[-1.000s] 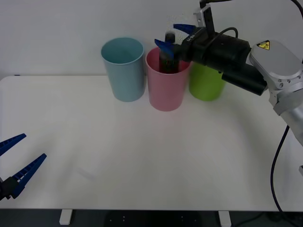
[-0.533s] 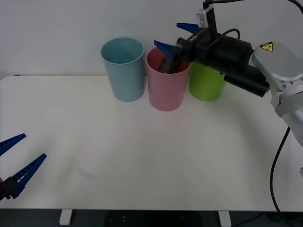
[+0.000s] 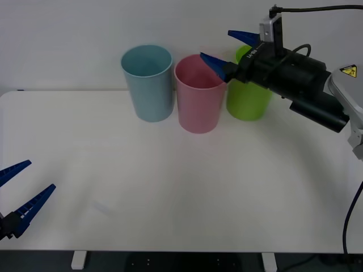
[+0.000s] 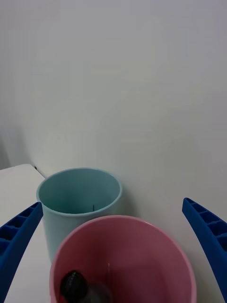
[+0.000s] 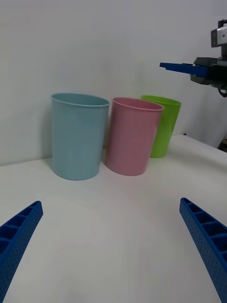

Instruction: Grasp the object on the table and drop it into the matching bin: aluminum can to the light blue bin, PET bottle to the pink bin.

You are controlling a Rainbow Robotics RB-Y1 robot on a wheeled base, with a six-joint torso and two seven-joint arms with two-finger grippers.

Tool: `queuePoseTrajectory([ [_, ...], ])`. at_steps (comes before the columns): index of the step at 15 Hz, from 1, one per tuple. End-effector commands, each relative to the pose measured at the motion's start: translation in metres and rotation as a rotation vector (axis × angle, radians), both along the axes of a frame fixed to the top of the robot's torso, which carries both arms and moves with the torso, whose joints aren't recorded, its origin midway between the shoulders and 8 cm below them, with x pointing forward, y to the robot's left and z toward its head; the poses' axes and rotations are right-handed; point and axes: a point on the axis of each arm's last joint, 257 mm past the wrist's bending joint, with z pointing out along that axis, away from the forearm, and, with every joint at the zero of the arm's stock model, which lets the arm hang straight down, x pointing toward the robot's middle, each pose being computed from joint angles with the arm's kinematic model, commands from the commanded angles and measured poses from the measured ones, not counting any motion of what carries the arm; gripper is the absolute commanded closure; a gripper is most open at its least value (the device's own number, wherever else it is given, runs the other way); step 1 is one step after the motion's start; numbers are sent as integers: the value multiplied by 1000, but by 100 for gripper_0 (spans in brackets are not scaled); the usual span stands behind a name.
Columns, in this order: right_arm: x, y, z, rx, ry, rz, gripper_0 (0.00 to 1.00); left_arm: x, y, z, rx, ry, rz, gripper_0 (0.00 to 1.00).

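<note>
The PET bottle (image 4: 75, 285) lies inside the pink bin (image 3: 198, 102), so the task looks done; the right end effector (image 3: 231, 48), fingers apart and empty, hangs at the upper right of the front view, while the left end effector (image 3: 20, 195) sits parked, fingers apart, at lower left.

Smooth plastic bins on a matt white table (image 3: 170, 187), ribbed blue fingers above.

The pink bin (image 3: 198, 102), blue bin (image 3: 148, 85) and green bin (image 3: 247, 102) looked like plain, smooth plastic with a soft satin sheen and thin moulded rims. Below and ahead of the right gripper's (image 3: 227, 48) spread jaws, the bottle (image 4: 78, 286) lay in the pink bin, its cap black and finely ridged, its body clear plastic. That gripper's fingers (image 4: 208, 241) were blue, ribbed plastic; its housing was matt black, the arm shell behind it glossy pale grey. The left gripper's (image 3: 20, 195) fingers (image 5: 208, 241) were the same blue with a dotted, perforated texture.
</note>
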Motion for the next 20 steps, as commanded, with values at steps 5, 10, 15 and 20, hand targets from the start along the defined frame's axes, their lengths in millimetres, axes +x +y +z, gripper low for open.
queuePoseTrajectory([
  [5,-36,-44,-8,1,-1,23,0,0,0,0,0,0,0,0],
  [10,-54,-72,-20,-5,-12,3,0,0,0,0,0,0,0,0],
  [15,-77,-99,-48,-46,-10,-6,0,0,0,0,0,0,0,0],
  [20,-97,-126,-86,-155,-36,-21,0,0,0,0,0,0,0,0],
])
